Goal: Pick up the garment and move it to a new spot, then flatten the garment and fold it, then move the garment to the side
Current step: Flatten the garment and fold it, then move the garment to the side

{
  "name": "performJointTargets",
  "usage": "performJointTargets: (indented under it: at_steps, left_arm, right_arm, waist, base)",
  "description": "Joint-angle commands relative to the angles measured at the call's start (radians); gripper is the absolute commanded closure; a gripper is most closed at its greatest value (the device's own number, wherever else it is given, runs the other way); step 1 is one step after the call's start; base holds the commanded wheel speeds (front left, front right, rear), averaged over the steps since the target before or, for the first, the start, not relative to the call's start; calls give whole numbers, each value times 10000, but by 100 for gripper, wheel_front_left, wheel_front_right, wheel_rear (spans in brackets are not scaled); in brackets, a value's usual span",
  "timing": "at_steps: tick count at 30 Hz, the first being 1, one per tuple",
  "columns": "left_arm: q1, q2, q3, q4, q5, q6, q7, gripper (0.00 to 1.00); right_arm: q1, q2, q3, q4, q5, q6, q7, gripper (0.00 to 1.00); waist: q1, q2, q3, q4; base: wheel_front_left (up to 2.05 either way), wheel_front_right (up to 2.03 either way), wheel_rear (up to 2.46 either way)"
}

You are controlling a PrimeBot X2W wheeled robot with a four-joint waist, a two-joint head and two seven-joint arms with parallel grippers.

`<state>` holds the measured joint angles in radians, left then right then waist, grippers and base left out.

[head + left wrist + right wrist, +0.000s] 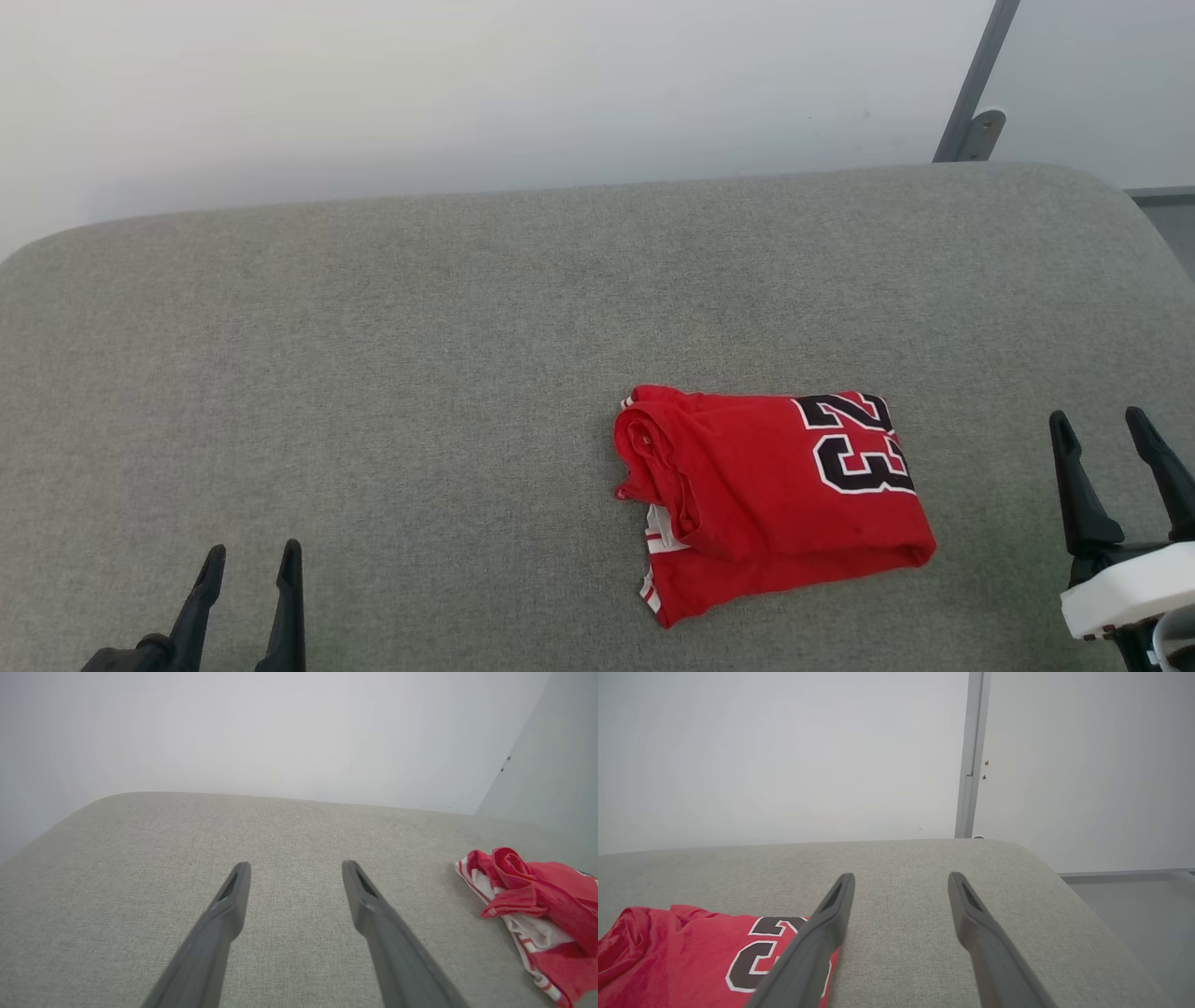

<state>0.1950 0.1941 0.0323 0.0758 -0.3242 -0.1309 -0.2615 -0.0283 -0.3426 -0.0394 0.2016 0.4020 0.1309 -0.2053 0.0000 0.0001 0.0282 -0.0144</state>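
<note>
The left pincer [254, 560] is held released, its two dark fingers spread with nothing between them, and is seen well apart from the shirt [775, 495], off its rolled edge. In the left wrist view the same pincer [295, 868] is pointed over bare grey cushion [140, 882], with the shirt [537, 896] off to one side. The right pincer [1097, 420] is likewise held released and unloaded, near the shirt on the side of its number 23, not touching it. The shirt is laid folded on the cushion [373, 327], red side up, with white striped trim shown at its rolled edge. Beyond the shirt a pale wall [467, 84] and a grey post [976, 93] are seen.
</note>
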Motion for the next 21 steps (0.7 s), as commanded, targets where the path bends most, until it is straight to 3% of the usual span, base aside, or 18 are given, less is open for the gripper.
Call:
performJointTargets:
  at_steps: [1, 12, 16, 21]
  left_arm:
    - [106, -3, 25, -62, 41, 13, -50, 0]
    - [-137, -68, -82, -99, 104, 13, -50, 0]
    - [-474, -110, -295, -45, 87, 13, -50, 0]
    - [-1054, -101, -690, 111, 58, 13, -50, 0]
  right_arm:
    - [116, 59, -50, -73, -34, -5, 62, 0]
    - [24, 147, -69, -483, -55, -5, 600, 0]
    - [-324, -150, 339, -445, 179, -5, 1848, 0]
    - [-993, -764, 1069, -523, 651, -5, 4376, 0]
  waist:
    - [0, -1, 5, 3]
    - [0, -1, 240, 121]
    - [0, -1, 534, 272]
    - [0, -1, 1044, 527]
  base:
    - [0, 0, 0]
    - [0, 0, 0]
    - [0, 0, 0]
    - [0, 0, 0]
